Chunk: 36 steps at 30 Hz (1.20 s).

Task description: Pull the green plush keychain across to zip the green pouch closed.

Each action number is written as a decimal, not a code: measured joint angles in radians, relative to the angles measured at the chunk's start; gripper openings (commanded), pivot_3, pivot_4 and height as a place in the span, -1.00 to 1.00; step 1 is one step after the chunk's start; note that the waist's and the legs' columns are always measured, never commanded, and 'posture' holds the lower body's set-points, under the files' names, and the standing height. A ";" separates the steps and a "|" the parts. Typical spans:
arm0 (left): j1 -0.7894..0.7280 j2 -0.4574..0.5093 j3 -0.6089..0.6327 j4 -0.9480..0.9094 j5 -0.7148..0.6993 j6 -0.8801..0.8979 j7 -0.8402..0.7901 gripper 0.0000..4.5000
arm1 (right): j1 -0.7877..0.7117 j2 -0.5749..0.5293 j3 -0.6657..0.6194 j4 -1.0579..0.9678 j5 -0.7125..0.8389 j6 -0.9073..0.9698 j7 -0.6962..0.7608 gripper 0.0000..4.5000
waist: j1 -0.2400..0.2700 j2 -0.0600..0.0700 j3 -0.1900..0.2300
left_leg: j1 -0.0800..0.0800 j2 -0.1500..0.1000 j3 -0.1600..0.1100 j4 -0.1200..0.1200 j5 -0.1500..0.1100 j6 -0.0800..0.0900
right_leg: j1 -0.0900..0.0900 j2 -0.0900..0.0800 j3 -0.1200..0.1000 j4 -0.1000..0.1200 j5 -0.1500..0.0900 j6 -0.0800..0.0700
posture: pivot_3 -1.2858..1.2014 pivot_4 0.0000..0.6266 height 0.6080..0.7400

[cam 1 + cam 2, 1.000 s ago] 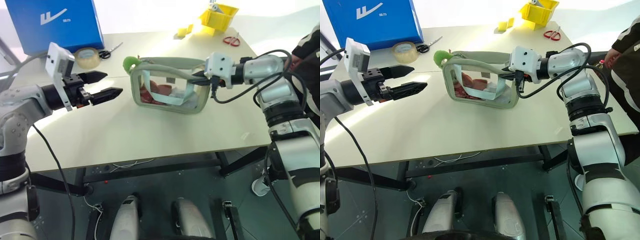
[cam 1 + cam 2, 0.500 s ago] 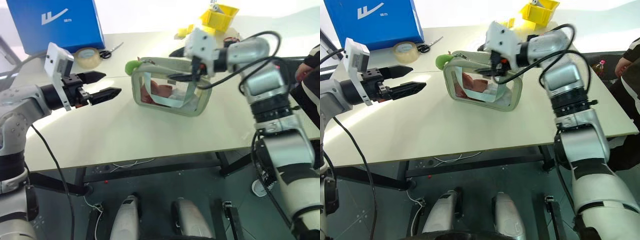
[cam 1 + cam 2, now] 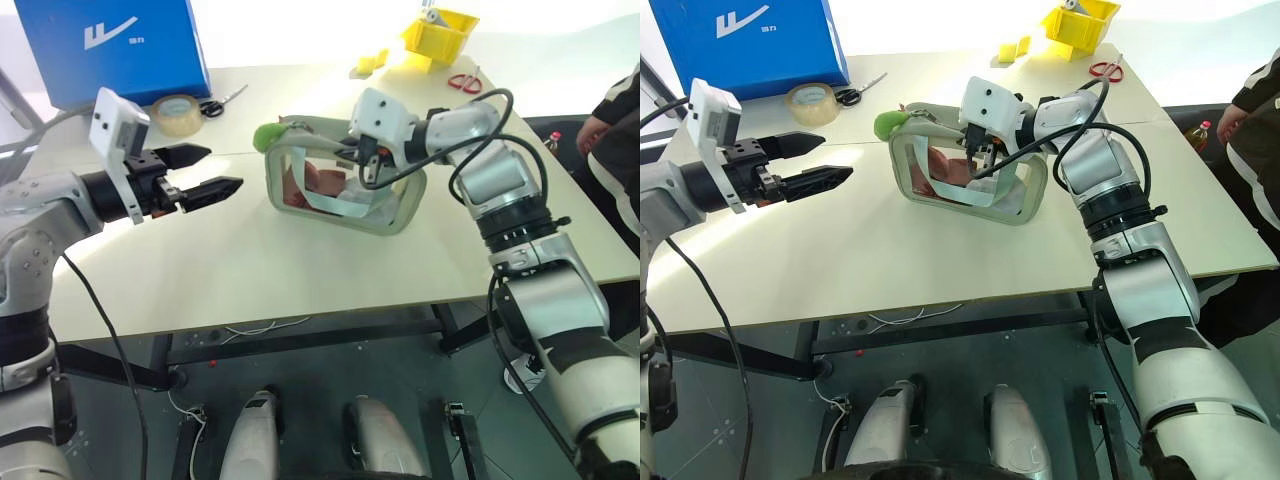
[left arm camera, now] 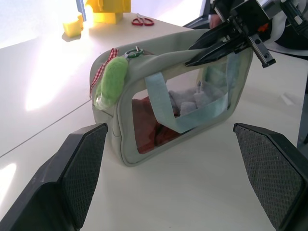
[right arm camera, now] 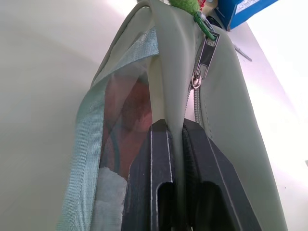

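Pale tabletop (image 3: 250, 270) carries the green pouch (image 3: 395, 212) upright near its middle, the green plush keychain (image 3: 266, 133) hanging at its left end. Left pincer (image 3: 205, 172) hovers well apart to the left, fingers spread wide.

From the left wrist, the keychain dangles down the pouch's near end.

From the right wrist, the right pincer (image 5: 175, 144) is clenched on the pouch's top edge beside the zipper.
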 measured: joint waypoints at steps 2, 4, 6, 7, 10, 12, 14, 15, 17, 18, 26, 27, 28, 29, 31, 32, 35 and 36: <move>0.000 0.001 0.001 0.001 0.000 -0.001 -0.001 1.00 | 0.006 0.001 -0.003 -0.004 0.013 -0.056 0.027 -0.96 | 0.000 0.000 0.000 | 0.000 0.000 0.000 0.000 0.000 0.000 | 0.000 0.000 0.000 0.000 0.000 0.000 | 0.03 -0.52 1.00; 0.000 0.006 0.006 0.010 0.001 -0.003 -0.001 1.00 | 0.021 0.014 -0.014 -0.011 0.047 -0.132 0.063 -0.96 | -0.003 0.000 0.000 | 0.000 0.000 0.000 0.000 0.000 0.000 | 0.000 0.000 0.000 0.000 0.000 0.000 | 0.03 -0.52 1.00; -0.001 0.015 0.012 0.024 0.006 -0.006 -0.001 1.00 | 0.025 0.027 -0.019 -0.022 0.074 -0.201 0.087 -0.96 | -0.004 0.000 0.000 | 0.000 0.000 0.000 -0.001 0.000 0.000 | -0.001 0.001 0.000 0.000 0.000 0.000 | 0.03 -0.52 1.00; -0.001 0.019 0.012 0.031 0.007 -0.008 -0.001 1.00 | 0.025 0.028 -0.019 -0.025 0.079 -0.231 0.095 -0.96 | -0.003 0.000 0.000 | 0.000 0.001 0.000 -0.001 0.000 0.000 | -0.001 0.001 0.000 0.000 0.000 0.000 | 0.03 -0.52 1.00; -0.001 0.025 0.021 0.042 0.010 -0.017 -0.002 1.00 | 0.025 0.031 -0.017 -0.021 0.078 -0.320 0.123 -0.96 | 0.000 0.000 0.000 | 0.000 0.001 0.000 -0.001 0.000 0.000 | 0.000 0.001 0.000 0.000 0.000 0.000 | 0.03 -0.52 1.00; 0.000 0.027 0.024 0.040 0.009 -0.018 -0.001 1.00 | 0.025 0.040 -0.014 -0.017 0.071 -0.343 0.123 -0.96 | 0.001 0.000 0.000 | 0.000 0.001 0.000 0.000 0.000 0.000 | 0.000 0.000 0.000 0.000 0.000 0.000 | 0.03 -0.52 1.00; 0.001 0.028 0.033 0.035 0.008 -0.018 -0.001 1.00 | 0.028 0.054 -0.009 -0.011 0.056 -0.342 0.107 -0.96 | 0.001 0.000 0.000 | 0.000 0.001 0.000 0.000 0.000 -0.001 | 0.000 0.000 0.000 0.000 0.000 0.000 | 0.03 -0.52 1.00; 0.001 0.029 0.036 0.034 0.008 -0.018 0.000 1.00 | 0.032 0.059 -0.008 -0.013 0.052 -0.340 0.104 -0.96 | 0.001 0.000 0.000 | 0.000 0.001 0.000 0.000 0.000 -0.001 | 0.000 0.000 0.000 0.000 0.000 0.000 | 0.03 -0.52 1.00; 0.005 0.034 0.041 0.027 0.008 -0.018 0.000 1.00 | 0.064 0.060 -0.007 -0.051 0.055 -0.329 0.118 -0.96 | 0.002 0.000 0.000 | 0.000 0.001 -0.001 0.000 0.000 -0.001 | 0.001 0.000 0.000 0.000 0.000 0.000 | 0.03 -0.52 1.00; 0.009 0.037 0.042 0.027 0.008 -0.017 -0.001 1.00 | 0.084 0.058 -0.003 -0.077 0.064 -0.318 0.139 -0.96 | 0.002 0.000 0.000 | 0.000 0.001 -0.001 0.000 0.000 -0.001 | 0.000 0.000 0.000 0.000 0.000 0.000 | 0.03 -0.52 1.00; 0.014 0.045 0.043 0.033 0.010 -0.018 -0.008 1.00 | 0.132 0.028 0.003 -0.217 0.112 -0.179 0.221 -0.25 | 0.001 0.000 0.000 | 0.001 0.001 -0.001 0.000 0.000 -0.001 | 0.001 0.001 0.000 0.001 0.000 0.000 | 0.03 -0.52 1.00; 0.009 0.045 0.040 0.039 0.011 -0.020 -0.009 1.00 | 0.132 0.028 0.000 -0.219 0.114 -0.165 0.213 -0.04 | 0.001 0.000 0.000 | 0.001 0.001 -0.001 0.000 0.000 -0.001 | 0.001 0.001 0.000 0.001 0.000 0.000 | 0.03 -0.52 1.00; 0.005 0.045 0.039 0.044 0.013 -0.022 -0.012 1.00 | 0.132 0.028 -0.003 -0.222 0.117 -0.151 0.206 0.24 | 0.002 0.000 0.000 | 0.001 0.001 -0.001 0.000 0.000 -0.001 | 0.001 0.001 0.000 0.001 0.000 0.000 | 0.03 -0.52 1.00; 0.002 0.045 0.037 0.048 0.016 -0.025 -0.017 1.00 | 0.132 0.026 -0.008 -0.228 0.120 -0.134 0.202 0.44 | 0.002 0.000 0.000 | 0.001 0.001 0.000 0.000 0.000 -0.001 | 0.001 0.000 0.000 0.001 0.000 0.000 | 0.03 -0.52 1.00; -0.003 0.045 0.035 0.056 0.021 -0.027 -0.027 1.00 | 0.132 0.009 -0.027 -0.253 0.134 -0.090 0.200 0.66 | 0.003 0.000 0.000 | 0.000 0.001 0.000 0.000 0.000 -0.001 | 0.001 0.000 0.000 0.001 0.000 0.000 | 0.03 -0.52 1.00; -0.004 0.045 0.033 0.060 0.023 -0.029 -0.030 1.00 | 0.132 -0.009 -0.040 -0.272 0.149 -0.058 0.201 0.66 | 0.004 0.000 0.000 | 0.000 0.001 0.000 0.000 0.000 -0.001 | 0.001 0.000 0.000 0.001 0.000 0.000 | 0.03 -0.52 1.00; -0.005 0.045 0.028 0.072 0.031 -0.035 -0.043 1.00 | 0.131 -0.084 -0.093 -0.320 0.194 0.031 0.216 0.66 | 0.008 0.000 0.000 | 0.000 0.001 0.000 0.000 0.000 -0.001 | 0.001 0.000 0.000 0.000 0.000 -0.001 | 0.03 -0.52 1.00; -0.004 0.045 0.026 0.072 0.031 -0.035 -0.048 1.00 | 0.131 -0.111 -0.110 -0.327 0.206 0.054 0.223 0.66 | 0.008 0.000 0.000 | 0.000 0.001 0.000 0.000 0.000 -0.001 | 0.001 0.000 0.000 0.000 0.000 -0.001 | 0.03 -0.52 1.00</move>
